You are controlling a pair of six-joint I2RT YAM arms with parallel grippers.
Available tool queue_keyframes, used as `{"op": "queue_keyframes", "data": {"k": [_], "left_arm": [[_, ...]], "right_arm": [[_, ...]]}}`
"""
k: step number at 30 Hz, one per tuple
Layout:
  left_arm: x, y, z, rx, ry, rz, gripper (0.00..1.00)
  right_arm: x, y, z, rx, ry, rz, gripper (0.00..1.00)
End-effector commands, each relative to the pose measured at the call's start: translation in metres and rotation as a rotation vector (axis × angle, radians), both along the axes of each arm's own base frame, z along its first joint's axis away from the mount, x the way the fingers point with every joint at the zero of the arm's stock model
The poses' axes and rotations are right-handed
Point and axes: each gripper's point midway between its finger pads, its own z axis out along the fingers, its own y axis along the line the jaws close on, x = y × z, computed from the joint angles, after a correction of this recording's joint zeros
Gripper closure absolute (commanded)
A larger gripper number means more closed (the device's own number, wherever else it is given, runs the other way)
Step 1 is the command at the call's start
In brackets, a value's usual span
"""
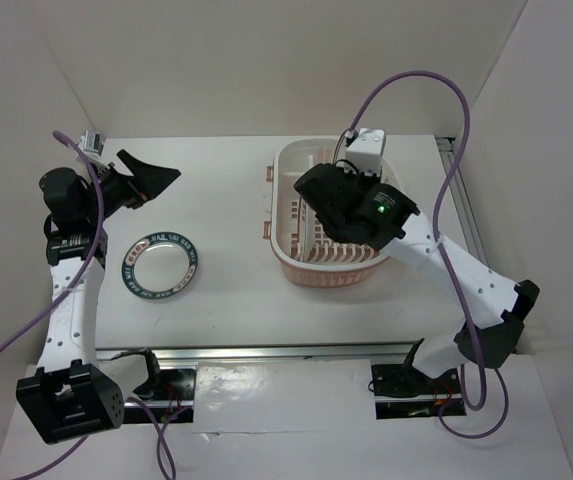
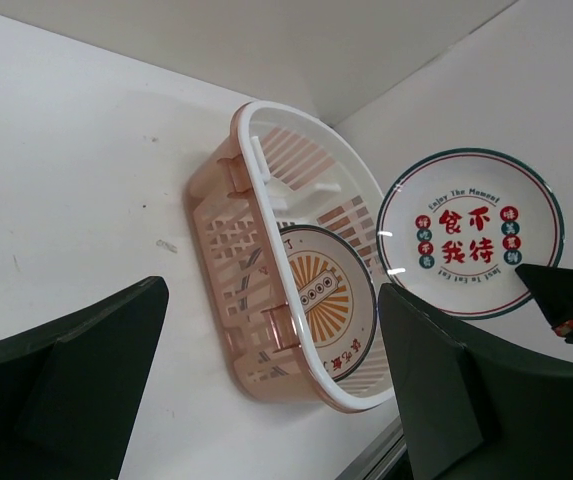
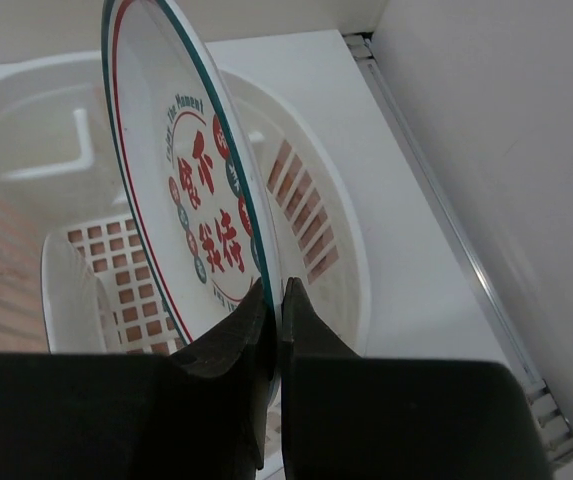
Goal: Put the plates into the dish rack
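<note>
The dish rack [image 1: 331,262] is a pale pink oval basket at the right middle of the table. My right gripper [image 3: 274,295] hangs over it, shut on the lower rim of the plate with red characters [image 3: 191,190], which it holds on edge above the rack's grid base. The plate with the orange centre [image 2: 326,300] stands on edge inside the rack [image 2: 228,260]. The plate with the dark teal lettered rim [image 1: 161,263] lies flat on the table at the left. My left gripper [image 1: 154,183] is open and holds nothing, raised high behind that plate.
White walls close the table at the back and on both sides. A metal rail [image 1: 266,352] runs along the near edge between the arm bases. Purple cables [image 1: 416,85] loop above the right arm.
</note>
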Motion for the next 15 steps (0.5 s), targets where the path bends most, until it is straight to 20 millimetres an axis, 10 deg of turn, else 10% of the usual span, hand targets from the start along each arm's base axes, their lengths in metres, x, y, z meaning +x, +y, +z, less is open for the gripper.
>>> {"op": "queue_keyframes", "data": {"k": [1, 15], "left_arm": [[0.000, 0.000, 0.024, 0.033, -0.076, 0.000, 0.00], [-0.001, 0.000, 0.025, 0.030, -0.067, 0.000, 0.00]], "right_arm": [[-0.002, -0.014, 0.010, 0.025, -0.067, -0.080, 1.00], [0.012, -0.004, -0.067, 0.012, 0.061, -0.056, 1.00]]}}
